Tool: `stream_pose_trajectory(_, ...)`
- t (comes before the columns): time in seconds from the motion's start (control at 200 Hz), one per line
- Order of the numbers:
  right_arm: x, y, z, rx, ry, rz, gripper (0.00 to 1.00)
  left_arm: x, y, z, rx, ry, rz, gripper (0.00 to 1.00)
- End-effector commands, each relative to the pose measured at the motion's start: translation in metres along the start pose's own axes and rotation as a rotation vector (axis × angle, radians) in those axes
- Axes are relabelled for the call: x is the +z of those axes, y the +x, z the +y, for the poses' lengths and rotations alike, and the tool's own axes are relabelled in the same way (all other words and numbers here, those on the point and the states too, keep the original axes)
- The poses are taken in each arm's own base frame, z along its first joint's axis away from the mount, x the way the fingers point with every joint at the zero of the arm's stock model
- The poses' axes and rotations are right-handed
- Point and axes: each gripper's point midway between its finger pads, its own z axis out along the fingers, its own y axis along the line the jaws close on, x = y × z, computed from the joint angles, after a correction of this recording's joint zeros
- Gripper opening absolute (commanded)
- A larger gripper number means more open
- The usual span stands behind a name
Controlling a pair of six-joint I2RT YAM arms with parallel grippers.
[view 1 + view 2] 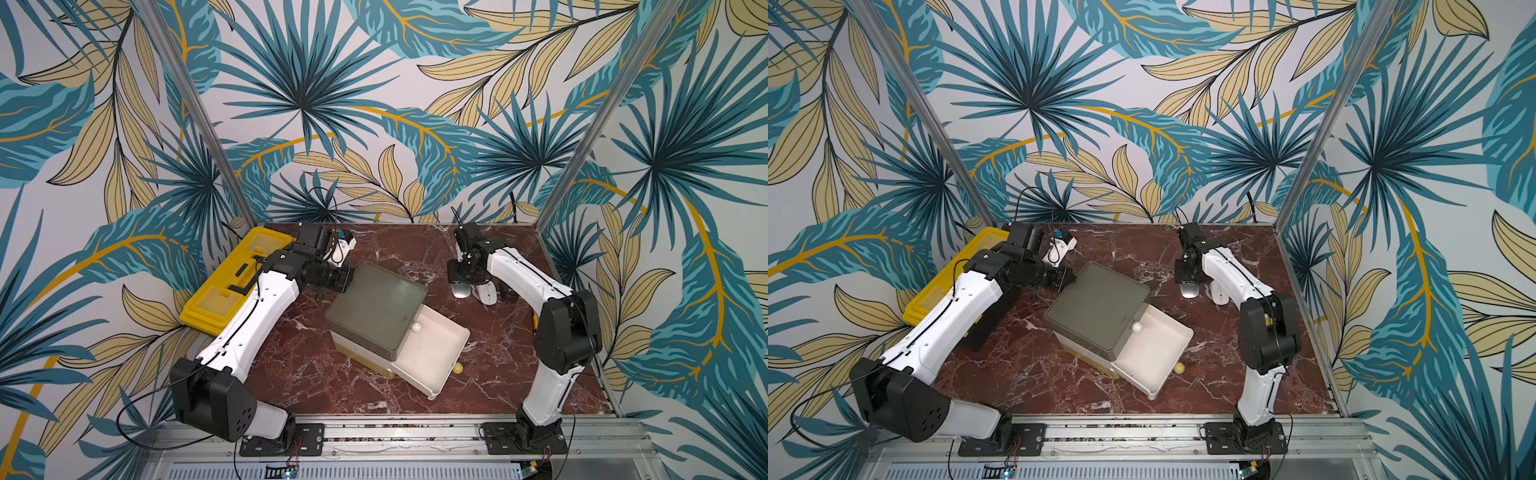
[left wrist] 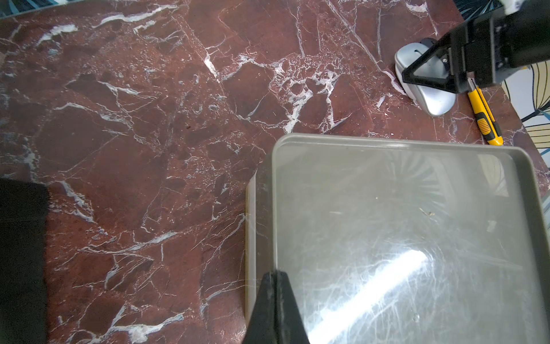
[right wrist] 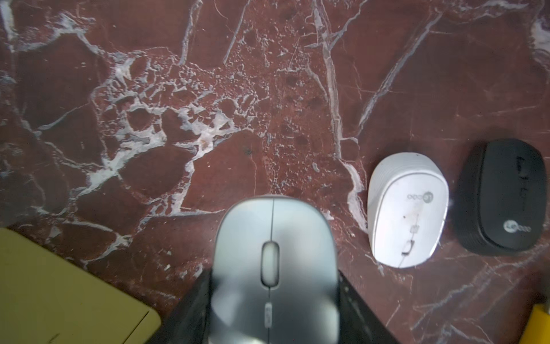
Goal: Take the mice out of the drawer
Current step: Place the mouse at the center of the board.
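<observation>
- The right end effector (image 3: 273,286) is clamped on the silver mouse (image 3: 275,226), jaws pressing its two long sides. The mouse sits low over the tabletop (image 3: 208,89); I cannot tell whether it touches.
- The white mouse (image 3: 407,208) lies just beside this end effector and the black mouse (image 3: 503,196) beyond it, both out on the tabletop.
- The step in hand looks like setting the silver mouse down. Lower it until the base sits flat, part the jaws wide, then lift straight up so no finger drags it or nudges the white mouse.
- The left end effector (image 2: 275,297), jaws together, rests at the edge of the grey lid (image 2: 401,223) above the drawer (image 1: 436,357); that likely steadies it.
- The drawer, well apart from the right end effector, shows no mouse in its open part; the rest is hidden.
</observation>
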Motion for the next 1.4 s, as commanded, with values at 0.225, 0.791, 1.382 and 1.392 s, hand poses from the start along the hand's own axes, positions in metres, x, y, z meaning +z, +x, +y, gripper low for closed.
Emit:
stream_pose_trajectory(0.225,0.043,0.000,-0.014,-0.080,-0.041,0.089,0.42,-0.002,0.015,-0.005,-0.019,0.028,0.045,0.00)
stream_pose_trajectory(0.791,0.089,0.017,-0.034,-0.041,0.025,0.138,0.44,-0.004,0.015,-0.005,-0.015,0.026,0.042,0.00)
stream_pose_trajectory(1.382,0.064,0.002,-0.043,-0.024,0.049,0.074,0.99,-0.003,0.015,-0.004,-0.016,0.023,0.044,0.00)
stream_pose_trajectory(1.392,0.060,-0.001,-0.043,-0.024,0.048,0.061,0.99,-0.003,0.015,-0.004,-0.017,0.022,0.044,0.00)
